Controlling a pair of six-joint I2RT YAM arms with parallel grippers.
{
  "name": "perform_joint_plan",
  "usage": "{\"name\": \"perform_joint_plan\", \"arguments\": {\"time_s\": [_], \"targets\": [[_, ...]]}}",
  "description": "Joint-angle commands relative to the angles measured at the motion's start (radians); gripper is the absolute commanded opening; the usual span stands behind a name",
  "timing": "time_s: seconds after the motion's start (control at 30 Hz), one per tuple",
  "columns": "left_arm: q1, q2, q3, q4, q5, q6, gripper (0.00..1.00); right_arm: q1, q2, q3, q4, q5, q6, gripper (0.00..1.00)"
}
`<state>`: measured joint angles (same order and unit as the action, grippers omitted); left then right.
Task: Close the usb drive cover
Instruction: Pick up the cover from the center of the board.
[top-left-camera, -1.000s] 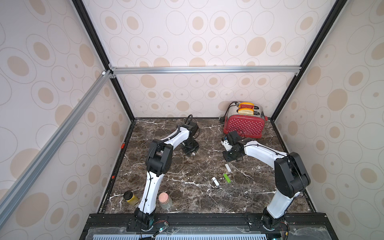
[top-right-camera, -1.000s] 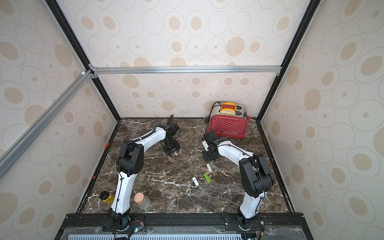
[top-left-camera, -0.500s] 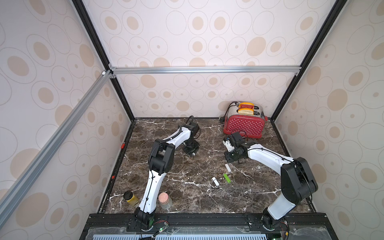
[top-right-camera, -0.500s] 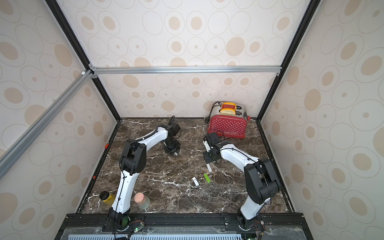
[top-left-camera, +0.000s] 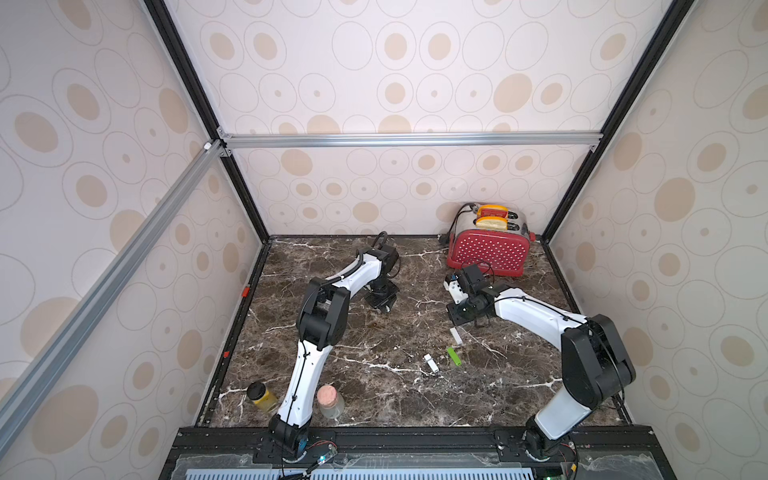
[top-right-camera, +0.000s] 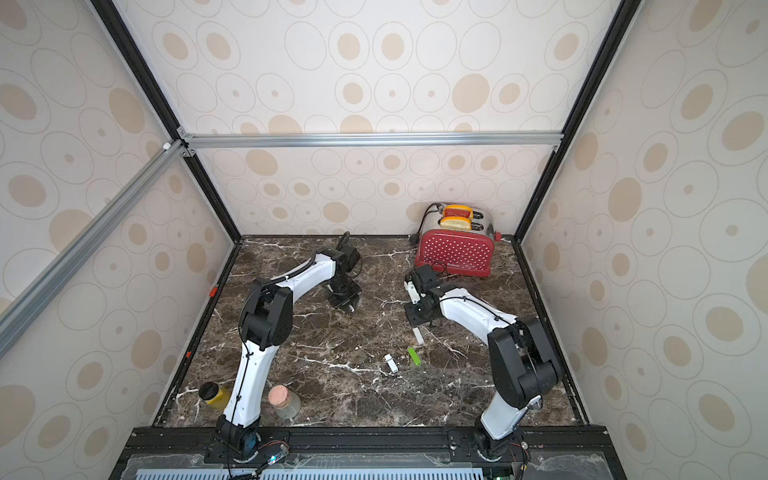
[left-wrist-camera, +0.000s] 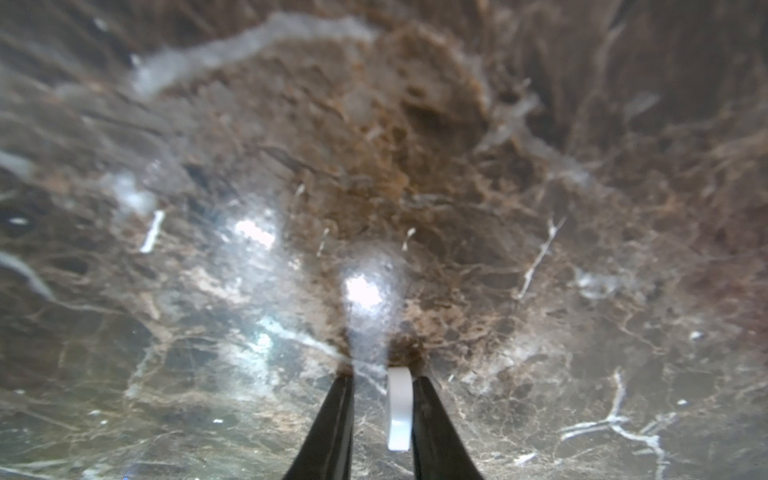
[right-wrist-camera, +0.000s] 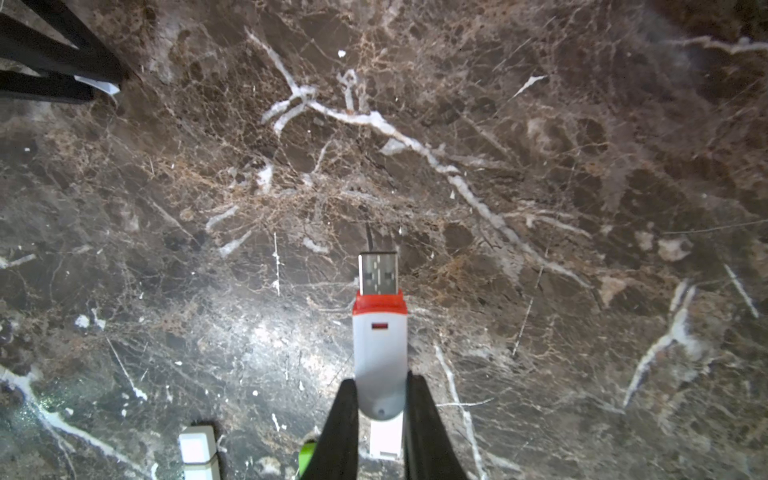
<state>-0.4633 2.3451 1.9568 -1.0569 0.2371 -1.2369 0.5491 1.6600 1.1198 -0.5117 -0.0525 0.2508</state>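
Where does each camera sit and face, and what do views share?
Top views: high at the front, looking down on the table, left arm and right arm whole.
Left wrist: on its arm, facing the table; left claw straddles a white cap.
Right wrist: on its arm, facing the table; right claw grips the usb drive.
Shared: both wrist views show the cap.

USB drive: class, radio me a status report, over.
Right claw shut on USB drive, plug bare. Left claw open around white cap, not yet clamped. Green stick lies loose, apart.
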Motion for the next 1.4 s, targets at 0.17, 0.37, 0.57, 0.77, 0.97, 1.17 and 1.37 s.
{"name": "perform_joint_plan", "arguments": {"time_s": [0.17, 0.37, 0.57, 0.77, 0.97, 1.17, 1.37], "targets": [[-0.008, 0.017, 0.016, -0.034, -0.012, 0.03, 0.17, 0.018, 0.0, -0.015, 0.002, -0.02, -0.001, 0.0], [-0.008, 0.01, 0.007, -0.031, -0.013, 0.043, 0.16, 0.02, -0.005, -0.02, 0.008, -0.034, -0.003, 0.0], [-0.008, 0.003, 0.01, -0.034, -0.018, 0.06, 0.17, 0.025, 0.007, -0.02, 0.014, -0.042, -0.002, 0.0], [-0.004, -0.001, 0.007, -0.043, -0.029, 0.079, 0.24, 0.029, 0.015, -0.018, 0.017, -0.045, -0.002, 0.0], [0.003, 0.005, 0.007, -0.045, -0.03, 0.083, 0.24, 0.034, 0.017, -0.016, 0.018, -0.047, -0.001, 0.0], [0.013, 0.006, 0.019, -0.058, -0.058, 0.091, 0.23, 0.036, 0.017, -0.018, 0.018, -0.047, -0.005, 0.0], [0.02, 0.014, 0.019, -0.06, -0.051, 0.094, 0.21, 0.041, 0.015, -0.018, 0.02, -0.048, -0.004, 0.0]]}}
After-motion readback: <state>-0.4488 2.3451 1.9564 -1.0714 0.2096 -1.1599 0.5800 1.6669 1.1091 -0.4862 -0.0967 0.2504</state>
